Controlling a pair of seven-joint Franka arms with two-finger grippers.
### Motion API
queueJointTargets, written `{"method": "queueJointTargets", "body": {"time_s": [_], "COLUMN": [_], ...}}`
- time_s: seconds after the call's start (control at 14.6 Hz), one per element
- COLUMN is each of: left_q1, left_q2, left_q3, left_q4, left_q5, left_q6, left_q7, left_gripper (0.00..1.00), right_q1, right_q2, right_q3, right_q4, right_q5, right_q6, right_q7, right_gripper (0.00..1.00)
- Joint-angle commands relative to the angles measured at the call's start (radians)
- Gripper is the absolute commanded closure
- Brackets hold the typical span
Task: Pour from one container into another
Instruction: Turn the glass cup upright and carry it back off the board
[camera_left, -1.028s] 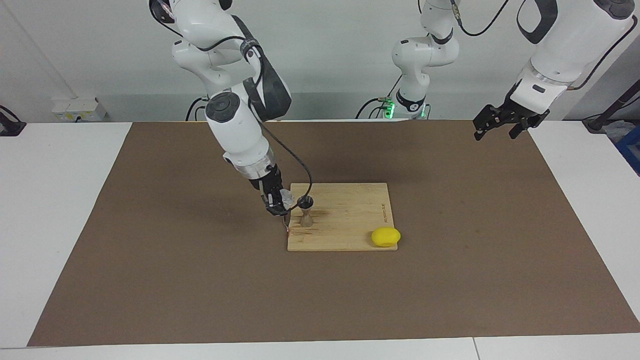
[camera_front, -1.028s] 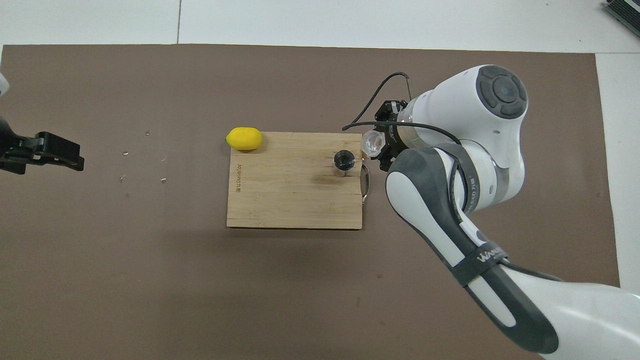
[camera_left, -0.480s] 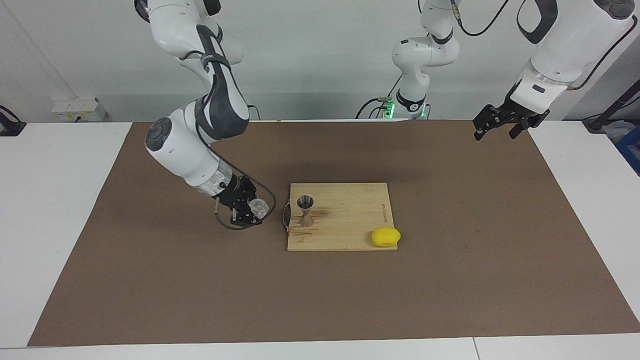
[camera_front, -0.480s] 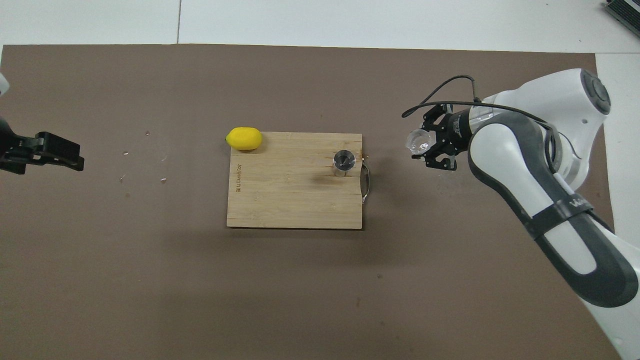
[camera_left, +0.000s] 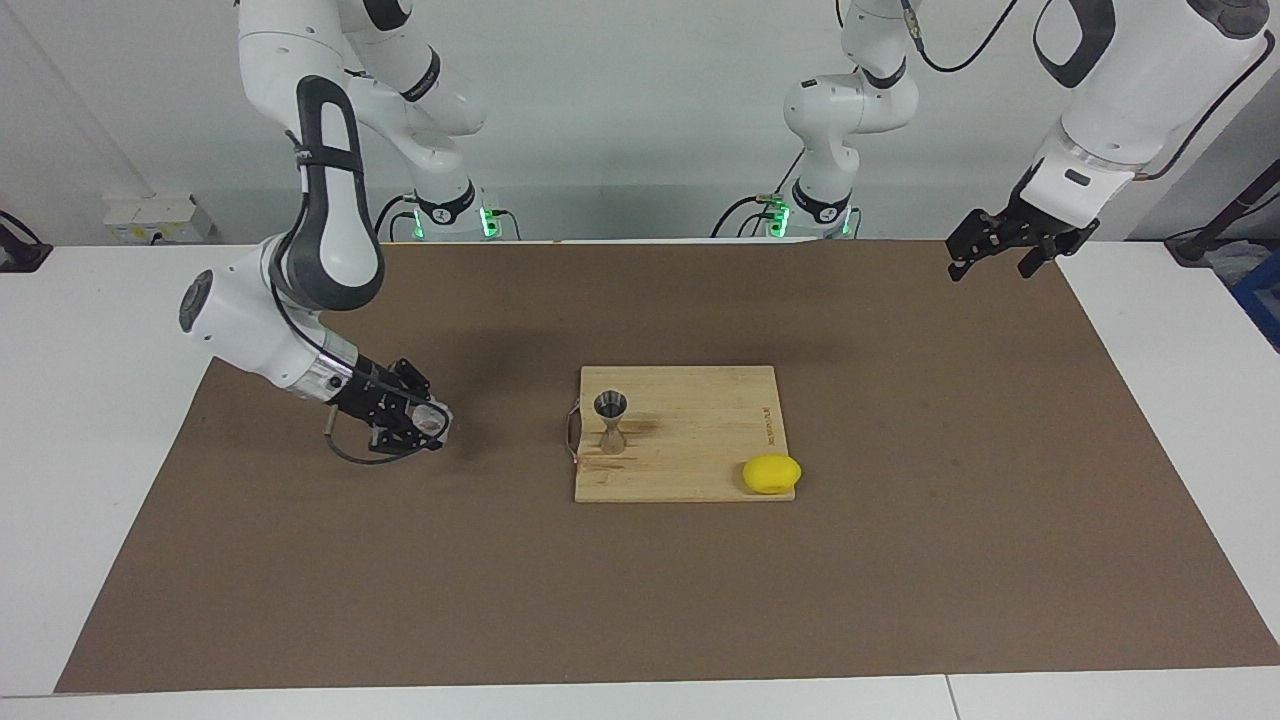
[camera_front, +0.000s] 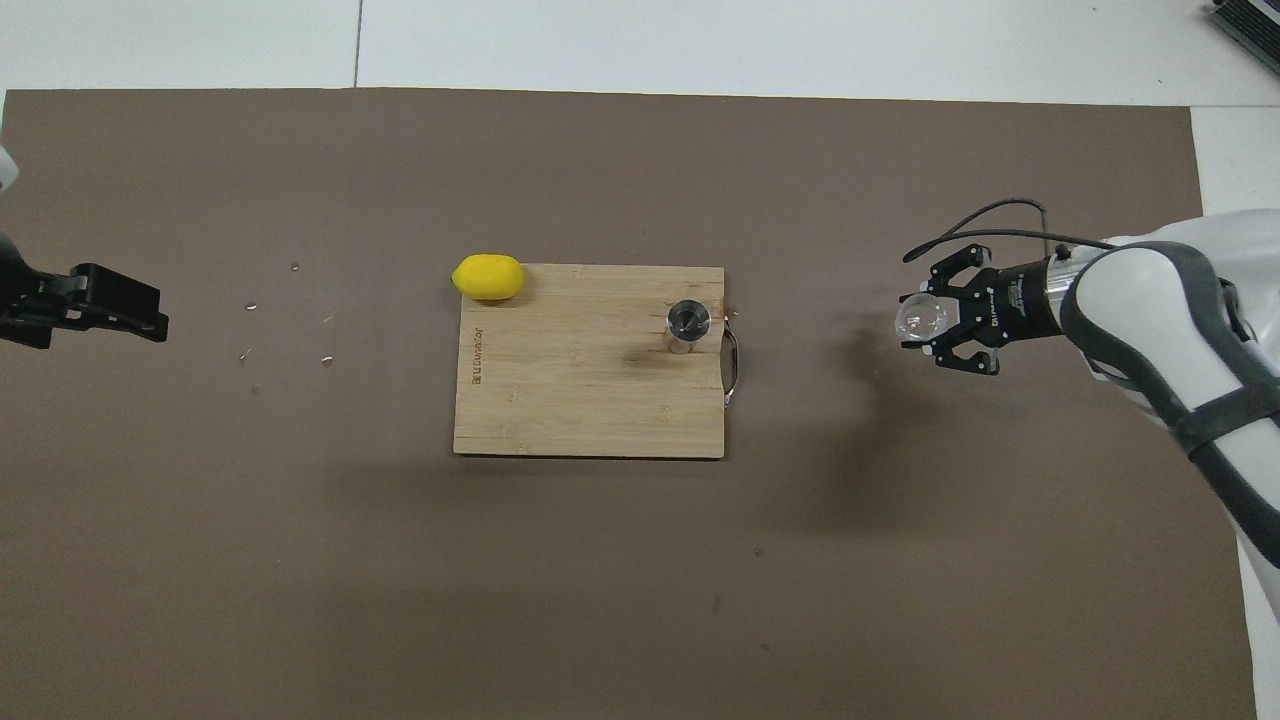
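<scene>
Clear cup (camera_left: 432, 421) sits clamped in the right gripper (camera_left: 425, 424), low over the brown mat toward the right arm's end, well apart from the steel jigger (camera_left: 611, 422) on the bamboo board (camera_left: 690, 440); a second ago it was tipped at the jigger's rim, so pouring looks done and set-down is next; left gripper (camera_left: 995, 250) waits open

White table (camera_left: 90, 420), brown mat (camera_left: 900, 560), pale wall (camera_left: 650, 90)

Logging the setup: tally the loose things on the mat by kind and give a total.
Clear cup: 1, held in the right hand
Steel jigger: 1
Wooden cutting board: 1
Yellow lemon-like lump: 1
Total: 4
</scene>
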Motion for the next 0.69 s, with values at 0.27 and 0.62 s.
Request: {"method": "queueJointTargets", "body": {"time_s": [0.27, 0.62], "left_q1": [-0.008, -0.014], "left_q2": [-0.012, -0.009], "left_q3": [0.003, 0.003], "left_q4": [-0.016, -0.018], "left_q5": [0.012, 0.012], "left_q6": [0.004, 0.054], "left_q7": [-0.002, 0.012], "left_gripper": [0.00, 0.00], "right_q1": [-0.209, -0.217], "right_q2": [0.057, 0.060], "right_q3": [0.012, 0.011], "right_q4": [-0.044, -0.089], "right_q5": [0.084, 0.135], "right_q6": [-0.151, -0.153], "right_q7": [-0.308, -0.339], "right_gripper": [1.00, 1.00]}}
